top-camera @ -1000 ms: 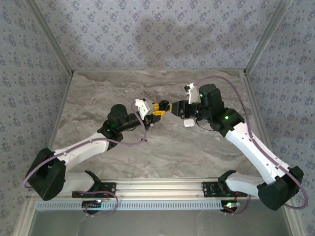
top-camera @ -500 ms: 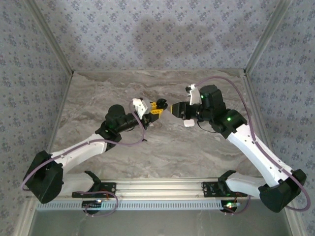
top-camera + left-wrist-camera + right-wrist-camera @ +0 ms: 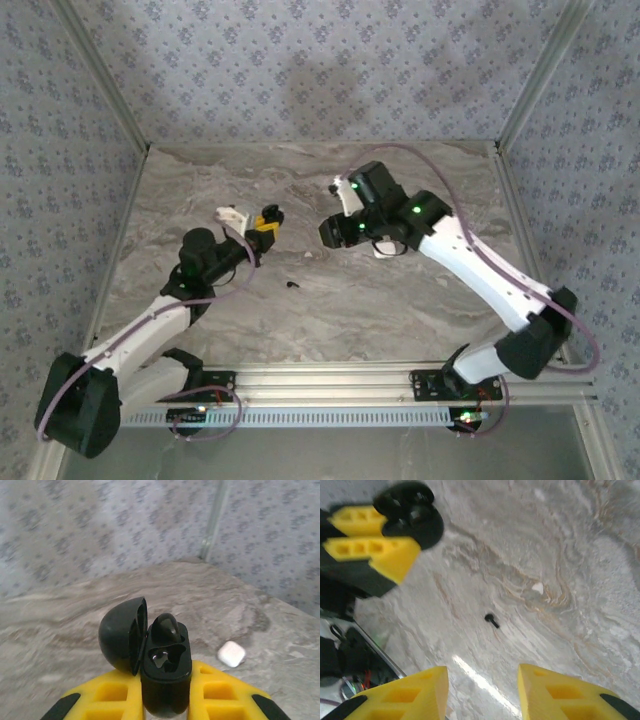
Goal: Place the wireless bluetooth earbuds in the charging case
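Note:
My left gripper (image 3: 165, 682) is shut on the black charging case (image 3: 165, 672), held upright with its lid (image 3: 120, 635) swung open to the left. One black earbud (image 3: 165, 629) sits in the case's far slot; the near slot is empty. A second earbud (image 3: 491, 620) lies loose on the marble table (image 3: 570, 580), seen from above as a small dark speck, the earbud (image 3: 292, 285), between the two arms. My right gripper (image 3: 481, 676) hangs above that earbud, open, with nothing between its fingers. From above, the left gripper (image 3: 266, 224) and the right gripper (image 3: 327, 233) stand apart.
A small white rounded block (image 3: 231, 653) lies on the table right of the case and shows from above as the white block (image 3: 384, 251) under the right arm. Patterned walls close the table on three sides. The metal rail (image 3: 330, 380) runs along the near edge.
The two grippers, nearly touching before, have parted: the left arm drew back to the left with the case. The right gripper swung left, opened wider and now points down at the table.

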Action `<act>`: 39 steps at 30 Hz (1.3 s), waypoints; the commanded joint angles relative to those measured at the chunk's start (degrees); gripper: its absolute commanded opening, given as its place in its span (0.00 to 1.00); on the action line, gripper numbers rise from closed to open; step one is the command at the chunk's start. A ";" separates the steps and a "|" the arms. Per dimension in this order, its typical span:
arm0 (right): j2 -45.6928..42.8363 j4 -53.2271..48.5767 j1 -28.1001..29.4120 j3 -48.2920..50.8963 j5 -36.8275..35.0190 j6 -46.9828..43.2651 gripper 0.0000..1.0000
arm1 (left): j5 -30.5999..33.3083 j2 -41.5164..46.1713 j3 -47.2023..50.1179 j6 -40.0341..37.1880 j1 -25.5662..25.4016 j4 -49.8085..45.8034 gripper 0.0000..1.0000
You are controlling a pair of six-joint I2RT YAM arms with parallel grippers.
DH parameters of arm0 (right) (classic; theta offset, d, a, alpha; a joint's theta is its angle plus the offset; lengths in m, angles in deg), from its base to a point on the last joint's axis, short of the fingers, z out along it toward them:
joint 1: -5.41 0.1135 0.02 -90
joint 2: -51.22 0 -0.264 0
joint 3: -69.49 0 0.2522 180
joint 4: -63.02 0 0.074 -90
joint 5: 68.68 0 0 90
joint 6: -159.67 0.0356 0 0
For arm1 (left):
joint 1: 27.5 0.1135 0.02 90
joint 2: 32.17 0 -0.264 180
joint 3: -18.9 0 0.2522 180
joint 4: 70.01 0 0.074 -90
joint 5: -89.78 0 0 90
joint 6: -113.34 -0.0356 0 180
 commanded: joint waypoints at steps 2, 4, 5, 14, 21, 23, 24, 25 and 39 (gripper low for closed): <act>7.51 -9.51 2.84 -6.72 -1.84 -6.85 0.45 | 2.89 4.75 1.74 5.53 5.80 -6.54 0.15; 11.37 -11.70 4.05 -9.37 -2.94 -8.69 0.47 | 2.99 6.52 2.55 6.79 8.50 -8.17 0.15; 13.32 -12.76 4.66 -10.74 -3.43 -9.67 0.48 | 3.10 7.40 3.01 7.58 9.85 -8.99 0.15; 27.56 -16.93 9.37 -20.11 -5.12 -15.39 0.53 | 3.39 10.30 4.79 12.63 18.80 -15.01 0.16; 36.35 -18.61 11.62 -26.51 -6.46 -18.94 0.53 | 3.61 11.45 5.45 14.88 22.18 -16.41 0.16; 38.91 -19.56 12.28 -28.66 -7.03 -20.11 0.53 | 3.66 11.52 5.56 15.13 22.71 -16.62 0.16; 39.83 -19.91 12.45 -29.46 -7.22 -20.47 0.53 | 3.64 11.48 5.54 15.15 22.87 -16.76 0.16; 40.89 -20.27 12.75 -30.20 -7.32 -20.93 0.53 | 3.61 11.51 5.61 15.15 23.07 -16.87 0.16; 49.37 -21.95 14.28 -33.98 -8.29 -23.01 0.52 | 4.07 11.14 5.56 15.15 23.35 -16.50 0.16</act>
